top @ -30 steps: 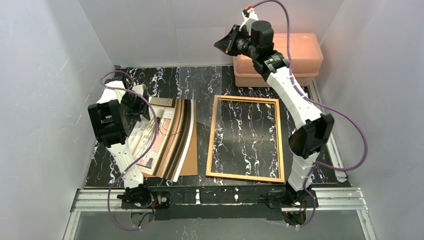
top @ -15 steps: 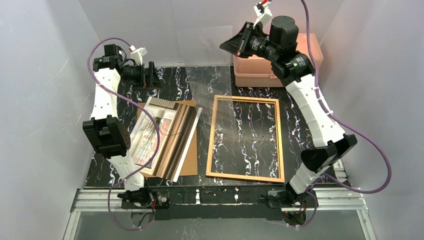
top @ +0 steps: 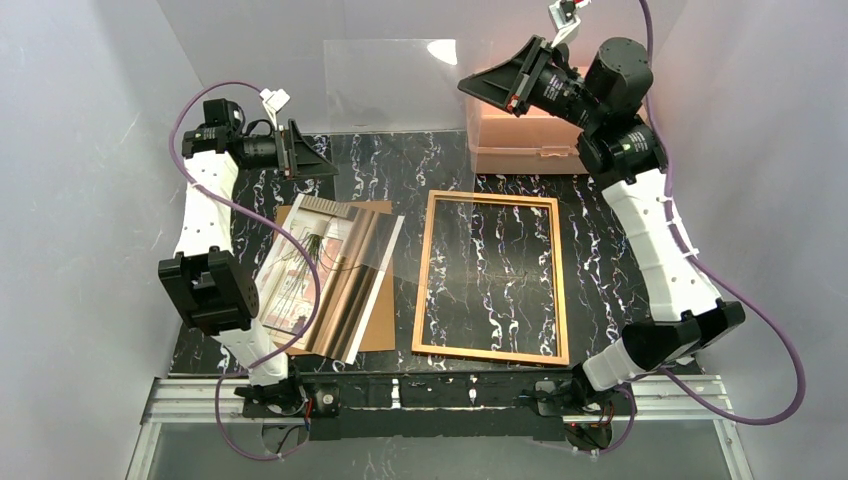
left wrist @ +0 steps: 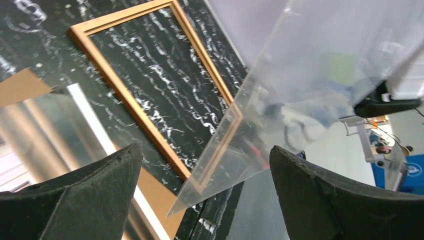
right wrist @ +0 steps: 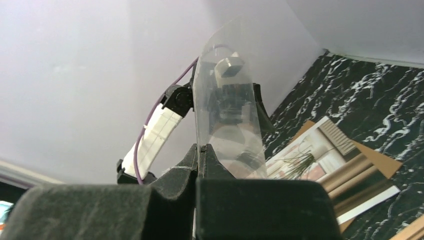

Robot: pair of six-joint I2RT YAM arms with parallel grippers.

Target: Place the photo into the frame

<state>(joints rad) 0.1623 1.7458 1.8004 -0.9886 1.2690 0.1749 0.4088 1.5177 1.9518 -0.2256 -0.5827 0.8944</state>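
The photo [top: 330,275] lies face up on the left of the table, over a brown backing board [top: 377,325]. The frame [top: 421,275] lies flat and empty beside it on the right. My right gripper [top: 478,88] is raised at the back, shut on the edge of a clear pane [top: 390,80] that hangs in the air toward the left. In the right wrist view the gripper [right wrist: 201,149] pinches the pane [right wrist: 227,115]. My left gripper [top: 318,160] is open and empty, raised at the back left. In the left wrist view the pane's corner [left wrist: 310,75] shows between its fingers [left wrist: 205,165], not touching them; the frame [left wrist: 135,107] lies below.
A pink plastic box [top: 520,140] stands at the back right, behind the right gripper. White walls close in the table on the left, back and right. The left arm [right wrist: 155,130] shows behind the pane in the right wrist view.
My right gripper has risen and moved right with the clear pane. My left arm has swung from over the photo to the back left, its open gripper now facing the pane.
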